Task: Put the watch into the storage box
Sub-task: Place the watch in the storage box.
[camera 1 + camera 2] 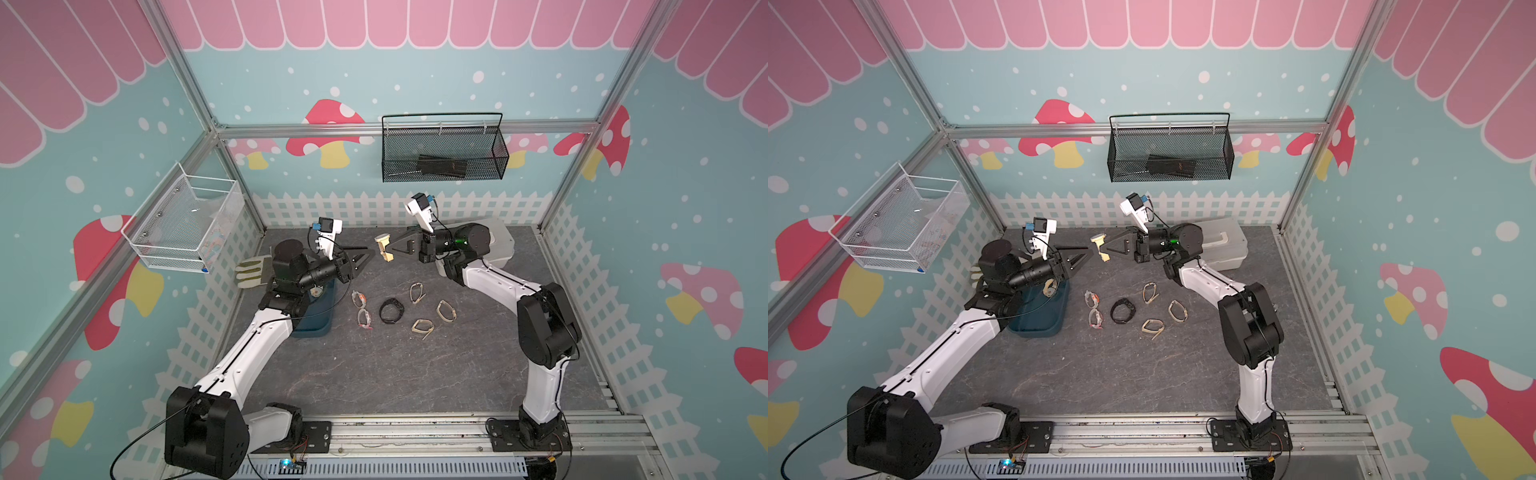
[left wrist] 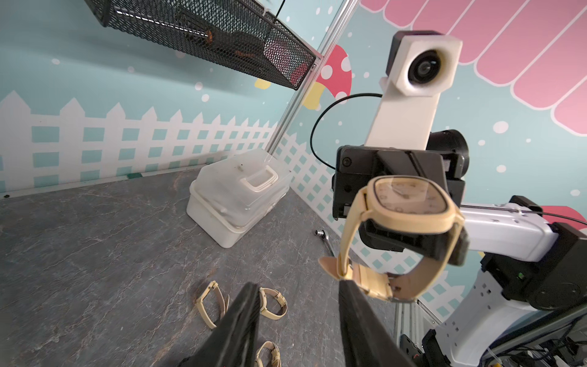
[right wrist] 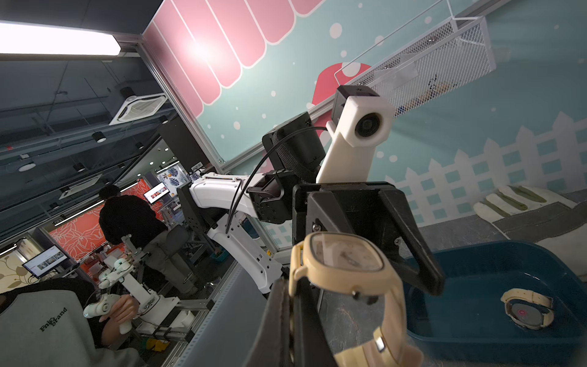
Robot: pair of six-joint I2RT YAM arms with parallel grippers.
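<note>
The right tool (image 1: 392, 250) was clamped shut on the strap of the cream watch (image 1: 382, 242), holding it in the air above the desk (image 1: 374, 374); the left tool (image 1: 362, 258), jaws partly apart and empty, pointed at it, tips just beside the buckled strap; the teal storage box (image 1: 321, 320) lay beneath the left arm, nearer that tool.

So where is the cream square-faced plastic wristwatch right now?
In a top view the cream wristwatch hangs mid-air toward the back, clamped by the right gripper, right beside the open left gripper.

Above table (image 1: 374, 374), watch (image 1: 382, 241) hung between left tool (image 1: 365, 255) and right tool (image 1: 392, 252); storage box (image 1: 1038, 320) sat left, second watch (image 3: 529, 309) inside; loose watches (image 1: 390, 311) centre; lidded case (image 1: 1225, 245) rear right.
</note>
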